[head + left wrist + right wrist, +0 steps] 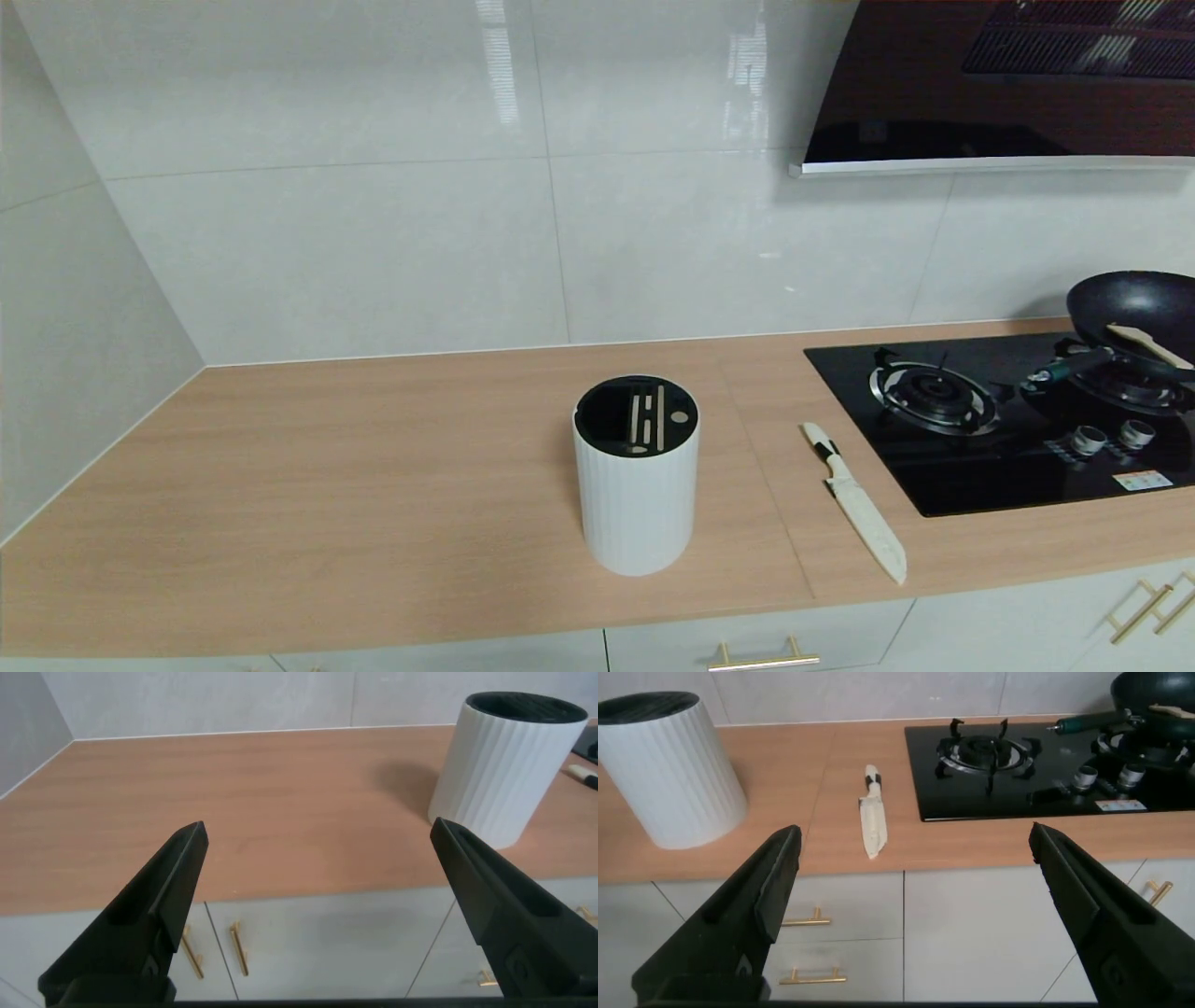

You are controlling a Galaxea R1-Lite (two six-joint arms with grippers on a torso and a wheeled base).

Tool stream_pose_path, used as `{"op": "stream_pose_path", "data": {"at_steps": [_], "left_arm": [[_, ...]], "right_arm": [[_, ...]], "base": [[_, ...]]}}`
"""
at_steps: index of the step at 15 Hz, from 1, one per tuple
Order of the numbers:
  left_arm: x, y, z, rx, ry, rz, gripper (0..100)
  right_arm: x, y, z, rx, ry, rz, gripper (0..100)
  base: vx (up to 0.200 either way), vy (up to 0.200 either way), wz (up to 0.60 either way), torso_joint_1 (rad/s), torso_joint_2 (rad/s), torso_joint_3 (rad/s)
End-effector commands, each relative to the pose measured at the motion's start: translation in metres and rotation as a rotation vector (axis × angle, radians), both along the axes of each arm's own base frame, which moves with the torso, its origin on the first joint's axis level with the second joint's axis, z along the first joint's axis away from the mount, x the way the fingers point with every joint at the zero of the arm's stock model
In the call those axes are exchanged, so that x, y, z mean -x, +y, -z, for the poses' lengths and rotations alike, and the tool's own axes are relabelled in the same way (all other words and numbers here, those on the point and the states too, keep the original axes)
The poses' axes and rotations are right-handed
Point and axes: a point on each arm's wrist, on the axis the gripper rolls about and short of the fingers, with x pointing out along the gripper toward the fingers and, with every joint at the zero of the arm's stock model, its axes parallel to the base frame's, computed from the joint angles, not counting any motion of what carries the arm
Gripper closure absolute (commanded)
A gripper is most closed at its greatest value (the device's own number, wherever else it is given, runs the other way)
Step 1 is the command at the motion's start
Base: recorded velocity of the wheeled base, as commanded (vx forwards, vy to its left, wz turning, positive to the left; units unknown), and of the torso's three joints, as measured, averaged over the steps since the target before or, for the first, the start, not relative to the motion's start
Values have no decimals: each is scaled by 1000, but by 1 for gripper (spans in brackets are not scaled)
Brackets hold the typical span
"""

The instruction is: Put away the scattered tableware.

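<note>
**Knife flat on the bench, both jaws wide**

The wooden bench point(373, 485) runs from the tiled corner on the left to a black gas hob point(980, 467) set into it on the right, under a dark range hood point(980, 84). A wide stretch of wood lies between the left wall and the white ribbed knife holder point(638, 504). The holder stands upright near the middle, fairly close to the front edge, its black top cut with slots.

A black pan point(1134, 303) sits on the hob's far right burner with a wooden spatula point(1148, 343) resting in it.

The knife point(854, 499) lies flat between the holder and the hob, just beside the hob's left edge. Its handle points toward the wall and its pale blade tip sits close to the bench's front edge.

A small label point(1142, 480) sits at the hob's front right corner, its print too small to read.

The left jaws hang wide apart off the front edge, left of the holder. The right jaws, equally wide, hang off the front edge facing the knife.
</note>
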Motion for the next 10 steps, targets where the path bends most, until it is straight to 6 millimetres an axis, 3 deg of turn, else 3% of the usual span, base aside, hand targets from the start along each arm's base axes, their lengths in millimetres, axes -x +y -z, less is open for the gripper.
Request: {"op": "stream_pose_path", "data": {"at_steps": [1, 4, 5, 6, 8, 10], "left_arm": [[0, 0, 0, 1, -1, -2, 0], [0, 0, 0, 2, -1, -2, 0], [0, 0, 0, 2, -1, -2, 0], [0, 0, 0, 2, -1, -3, 0], [0, 0, 0, 2, -1, -5, 0], [0, 0, 0, 2, -1, -5, 0]], "right_arm": [[0, 0, 0, 4, 2, -2, 0], [0, 0, -1, 27, -4, 6, 0], [3, 0, -14, 28, -59, 6, 0], [9, 0, -41, 20, -115, -2, 0], [-10, 1, -65, 21, 11, -41, 0], [-48, 2, -90, 14, 183, -76, 0]], "base": [[0, 0, 0, 0, 0, 0], [0, 0, 0, 0, 0, 0], [0, 0, 0, 0, 0, 0], [0, 0, 0, 0, 0, 0], [0, 0, 0, 0, 0, 0], [0, 0, 0, 0, 0, 0]]}}
